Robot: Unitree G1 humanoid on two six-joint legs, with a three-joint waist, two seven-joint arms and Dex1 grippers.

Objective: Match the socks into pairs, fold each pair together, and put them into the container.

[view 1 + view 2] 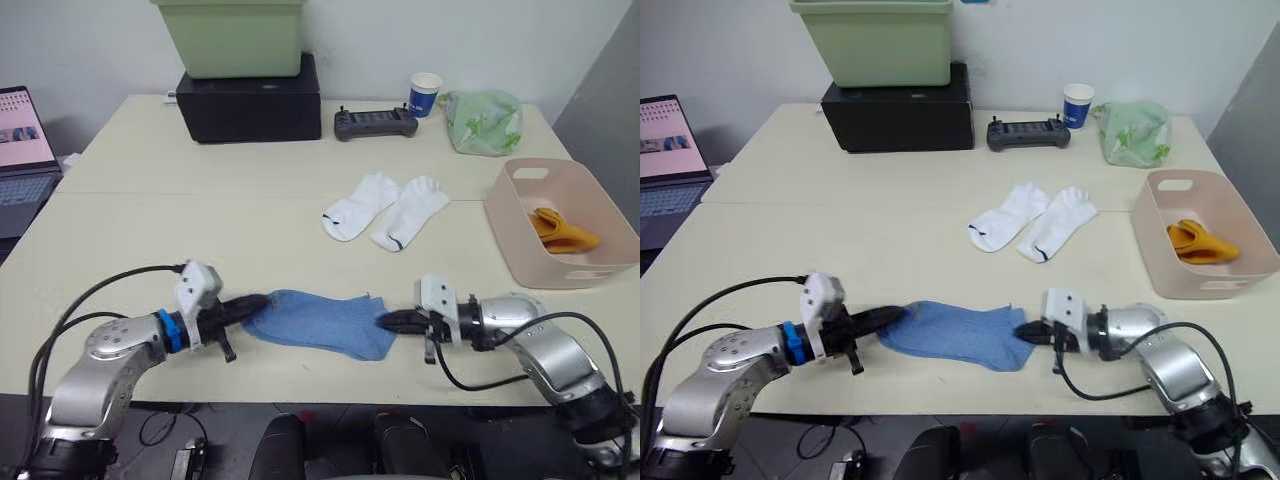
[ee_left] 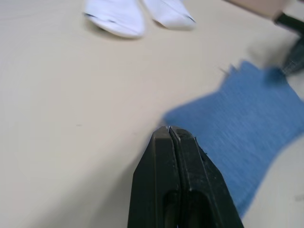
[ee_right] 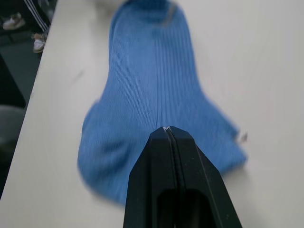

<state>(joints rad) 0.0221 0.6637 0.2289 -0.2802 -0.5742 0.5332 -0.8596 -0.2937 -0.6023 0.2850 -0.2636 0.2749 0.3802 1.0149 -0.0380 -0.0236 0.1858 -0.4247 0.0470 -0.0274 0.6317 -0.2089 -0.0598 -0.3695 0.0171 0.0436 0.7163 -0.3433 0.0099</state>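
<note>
The light blue socks (image 1: 325, 322) lie flat near the front edge of the worktop (image 1: 200, 230), stretched between the two hands. The left hand (image 1: 252, 303) sits at their 9 o'clock end, the right hand (image 1: 392, 321) at their 3 o'clock end. The left wrist view shows its fingers pressed shut just at the blue edge; I cannot tell if they pinch cloth. The right wrist view shows its fingers clenched too, tips over the ribbed fabric. The two white socks (image 1: 385, 208) lie side by side at 12 o'clock from the blue ones, well apart. The pale pink basin (image 1: 520, 235) stands at 2 o'clock, and the head views show the mustard-orange socks (image 1: 562, 231) inside it.
</note>
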